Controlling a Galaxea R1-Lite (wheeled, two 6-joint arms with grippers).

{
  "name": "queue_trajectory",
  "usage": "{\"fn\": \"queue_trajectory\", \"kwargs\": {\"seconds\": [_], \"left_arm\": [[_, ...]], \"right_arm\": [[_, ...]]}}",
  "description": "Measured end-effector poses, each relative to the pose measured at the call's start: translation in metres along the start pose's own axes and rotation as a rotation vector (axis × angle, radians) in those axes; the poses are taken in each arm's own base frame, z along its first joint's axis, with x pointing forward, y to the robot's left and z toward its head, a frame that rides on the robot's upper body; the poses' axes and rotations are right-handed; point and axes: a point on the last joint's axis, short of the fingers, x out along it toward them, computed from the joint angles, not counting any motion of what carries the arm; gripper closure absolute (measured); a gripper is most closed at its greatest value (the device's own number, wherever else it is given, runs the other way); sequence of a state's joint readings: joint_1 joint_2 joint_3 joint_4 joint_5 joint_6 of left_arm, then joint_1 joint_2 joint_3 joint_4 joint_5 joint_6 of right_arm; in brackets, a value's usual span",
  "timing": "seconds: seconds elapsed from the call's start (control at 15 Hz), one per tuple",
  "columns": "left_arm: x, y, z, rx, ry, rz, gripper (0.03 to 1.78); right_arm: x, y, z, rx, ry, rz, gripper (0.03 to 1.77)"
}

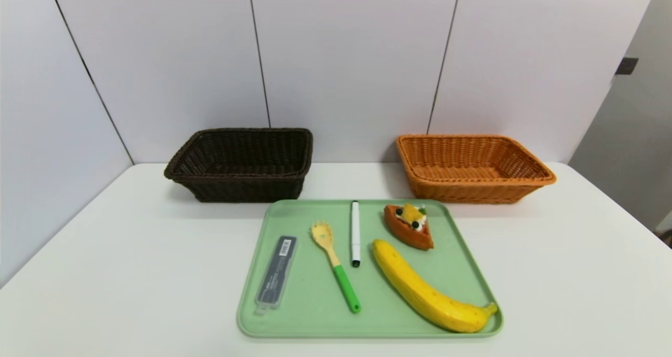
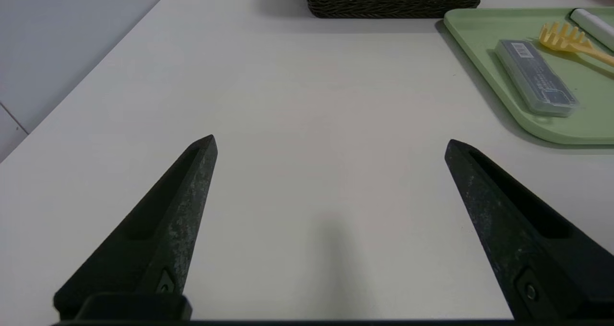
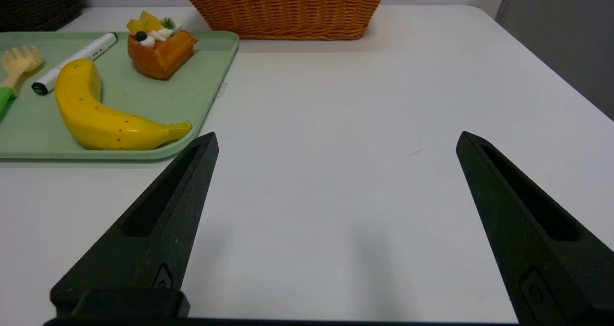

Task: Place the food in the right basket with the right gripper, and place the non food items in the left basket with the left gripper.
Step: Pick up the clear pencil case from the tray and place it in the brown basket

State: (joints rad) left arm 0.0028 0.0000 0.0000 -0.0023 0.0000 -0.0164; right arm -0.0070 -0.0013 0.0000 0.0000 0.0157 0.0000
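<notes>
Both grippers' fingers (image 3: 192, 192) beside tray (image 3: 211, 76)

A white counter (image 1: 131, 252) is backed by pale wall panels (image 1: 346, 58) divided by dark vertical seams.

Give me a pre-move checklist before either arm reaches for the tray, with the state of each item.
1. Left hand open and holding nothing: ok.
2. Right hand open and holding nothing: ok.
3. Dark brown basket shows no items inside: ok.
4. Orange basket shows no items inside: ok.
5. Banana and pastry lie apart on the green tray: ok.
6. Case, spork and marker not touching each other: ok.
</notes>
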Motion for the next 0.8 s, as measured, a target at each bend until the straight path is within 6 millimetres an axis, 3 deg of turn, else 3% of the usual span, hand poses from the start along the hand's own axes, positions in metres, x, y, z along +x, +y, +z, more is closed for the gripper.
{"fn": "queue_trajectory", "kwargs": {"seconds": [0.8], "left_arm": [[0.0000, 0.0000, 0.0000, 0.002, 0.000, 0.000, 0.12]], "right_arm": [[0.0000, 0.0000, 0.0001, -0.002, -0.001, 0.000, 0.09]]}}
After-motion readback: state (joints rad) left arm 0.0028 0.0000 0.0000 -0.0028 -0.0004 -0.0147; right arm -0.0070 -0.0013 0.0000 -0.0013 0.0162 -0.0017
